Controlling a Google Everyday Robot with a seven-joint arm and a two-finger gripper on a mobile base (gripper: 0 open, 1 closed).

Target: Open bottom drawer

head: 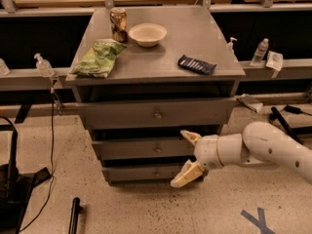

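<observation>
A robot's white arm (273, 150) reaches in from the right, low over the speckled floor (146, 208), towards a grey cabinet (83, 79) of three drawers. The gripper (187, 156) hangs in front of the cabinet's right side, its two cream fingers (185, 175) spread wide and holding nothing. The upper finger lies against the right end of the middle drawer (141, 148). The lower finger angles down and left across the right end of the bottom drawer (141, 172); whether it touches the front cannot be told.

The bottom drawer, the narrowest and lowest of the three, sits just above the floor and appears closed, its small round knob (157, 170) to the left of the gripper and apart from it. The widest drawer (156, 113) sits at the top, under the cabinet's flat top.

On that top, a drinks can (118, 24) stands at the far left with a pale bowl (147, 34) just beside it to the right. A green crisp bag (100, 57) lies near the left edge, and a dark wrapped bar (196, 65) lies towards the near right. A clear pump bottle (43, 65) stands on the ledge to the left of the cabinet, a water bottle (262, 51) on the ledge to the right, and a blue tape cross (258, 221) marks the floor at near right
</observation>
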